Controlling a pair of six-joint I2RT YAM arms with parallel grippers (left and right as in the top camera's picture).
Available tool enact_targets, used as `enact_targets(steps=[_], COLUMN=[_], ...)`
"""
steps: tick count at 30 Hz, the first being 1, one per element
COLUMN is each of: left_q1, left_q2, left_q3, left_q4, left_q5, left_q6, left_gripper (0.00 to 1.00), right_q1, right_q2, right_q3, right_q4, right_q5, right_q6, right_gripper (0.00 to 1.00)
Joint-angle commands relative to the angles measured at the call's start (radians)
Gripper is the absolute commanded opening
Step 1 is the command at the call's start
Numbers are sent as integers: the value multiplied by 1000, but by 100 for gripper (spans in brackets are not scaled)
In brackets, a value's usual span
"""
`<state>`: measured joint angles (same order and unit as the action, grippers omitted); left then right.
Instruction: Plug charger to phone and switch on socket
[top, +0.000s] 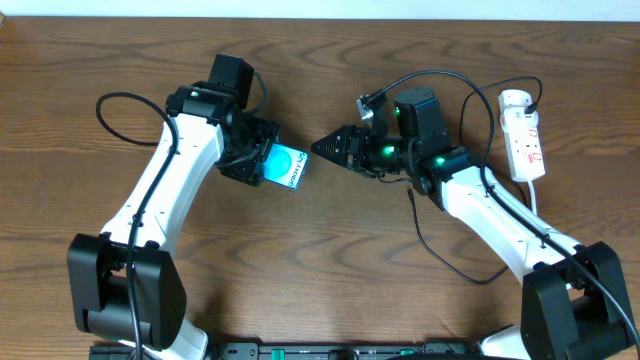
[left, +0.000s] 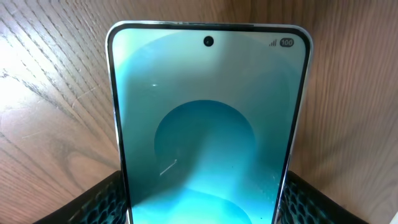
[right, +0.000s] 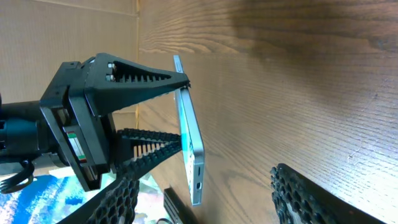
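The phone (top: 288, 168) is left of the middle of the surface (top: 320, 290), pinched between my left jaws, which press on its two long edges. Just to its right, my right jaws face it across a small gap, spread wide and empty.

The charger (top: 417, 215) is a thin black cable trailing over the wood nearer and further right. One end lies loose beside my right arm, well apart from the phone. The socket (top: 523, 135) lies at the far right, with its long axis running near to far. My right arm stands between it and the phone.

The phone's long axis runs roughly left to right. The end with the charging port points away from my left jaws and toward the right ones, and the screen is tilted upward. No edge touches the wood.

The screen is teal-blue with a darker oval. Dark "Galaxy S25" lettering sits by its right end, and the edges are slim and pale.
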<state>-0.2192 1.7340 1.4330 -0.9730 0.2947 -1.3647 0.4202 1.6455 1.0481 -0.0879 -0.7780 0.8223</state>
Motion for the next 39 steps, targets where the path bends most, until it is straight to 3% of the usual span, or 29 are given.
enact_targets(steps=[1, 17, 39], left_q1=[0, -3, -58], left_q2=[6, 6, 6], left_q3=[-3, -3, -3], left_q4=[-2, -2, 19], left_q5=[-15, 80, 79], left_q6=[-14, -26, -114], left_gripper=[7, 7, 7], right_q1=[23, 53, 70], right_q2=[10, 10, 10], right_q3=[18, 18, 18], right_q4=[-2, -11, -28], right_q5=[20, 73, 99], right_q6=[-8, -16, -15], right_gripper=[68, 68, 67])
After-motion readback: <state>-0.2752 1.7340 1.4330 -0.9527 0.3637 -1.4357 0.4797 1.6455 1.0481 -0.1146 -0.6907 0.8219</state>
